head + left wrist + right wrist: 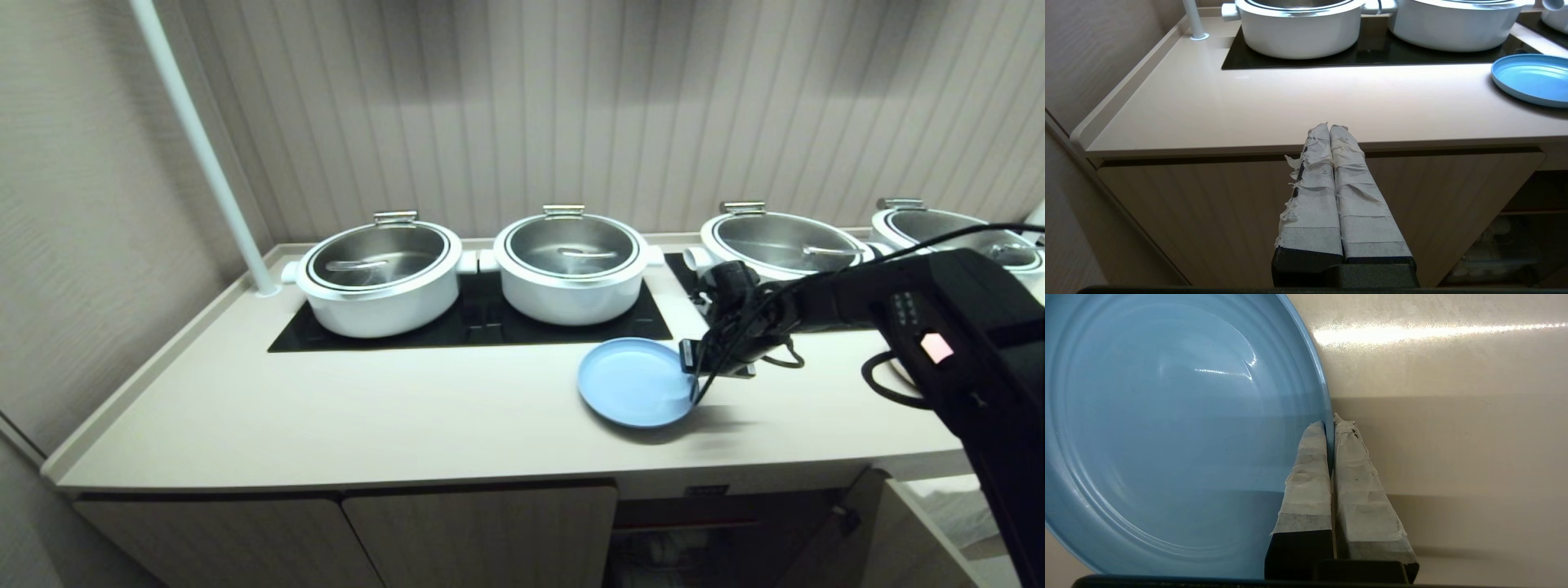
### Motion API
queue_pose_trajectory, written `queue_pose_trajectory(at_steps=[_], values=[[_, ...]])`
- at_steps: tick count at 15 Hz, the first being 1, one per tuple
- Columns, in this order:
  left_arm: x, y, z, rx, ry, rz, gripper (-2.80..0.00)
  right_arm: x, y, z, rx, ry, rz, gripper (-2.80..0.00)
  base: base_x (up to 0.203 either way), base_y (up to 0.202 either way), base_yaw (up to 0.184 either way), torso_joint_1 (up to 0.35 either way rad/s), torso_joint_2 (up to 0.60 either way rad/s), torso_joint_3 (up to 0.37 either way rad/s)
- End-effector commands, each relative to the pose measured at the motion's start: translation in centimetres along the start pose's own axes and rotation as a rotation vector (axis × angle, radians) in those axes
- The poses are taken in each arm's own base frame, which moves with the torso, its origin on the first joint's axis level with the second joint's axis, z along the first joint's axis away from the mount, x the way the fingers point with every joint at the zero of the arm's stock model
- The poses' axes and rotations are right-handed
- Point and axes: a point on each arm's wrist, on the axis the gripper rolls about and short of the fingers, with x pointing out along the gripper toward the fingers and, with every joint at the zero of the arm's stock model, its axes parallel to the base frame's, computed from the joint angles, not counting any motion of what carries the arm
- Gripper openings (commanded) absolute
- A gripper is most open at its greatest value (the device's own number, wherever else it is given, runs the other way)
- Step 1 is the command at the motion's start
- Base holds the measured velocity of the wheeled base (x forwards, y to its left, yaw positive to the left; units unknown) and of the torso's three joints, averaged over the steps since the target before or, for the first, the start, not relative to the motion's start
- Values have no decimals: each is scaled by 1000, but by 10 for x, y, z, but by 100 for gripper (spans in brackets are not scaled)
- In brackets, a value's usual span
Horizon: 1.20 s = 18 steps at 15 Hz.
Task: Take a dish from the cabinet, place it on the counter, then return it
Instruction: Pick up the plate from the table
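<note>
The right gripper [1329,424], nearest the lens, pinches the rim of the dish [633,380] at its 3 o'clock edge on the counter [326,408], so returning it to the cabinet [482,531] remains, while the left gripper [1329,127] idles pressed together.

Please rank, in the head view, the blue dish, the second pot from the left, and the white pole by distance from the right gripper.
1. The dish, its rim pinched by the right gripper.
2. The second pot, behind the dish on the cooktop.
3. The white pole, far left corner.
</note>
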Motion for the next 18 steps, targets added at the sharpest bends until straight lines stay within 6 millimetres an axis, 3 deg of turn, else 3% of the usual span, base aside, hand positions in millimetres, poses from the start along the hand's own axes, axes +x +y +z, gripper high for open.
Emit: queue_pose_trajectory(at_steps=[1, 18], values=[[0, 0, 0, 0, 0, 1, -280, -6, 2, 2, 17, -10, 5, -280, 0, 0, 0, 0, 0, 0], [0, 0, 0, 0, 0, 1, -280, -34, 15, 2, 204, -26, 30, -280, 0, 0, 0, 0, 0, 0]])
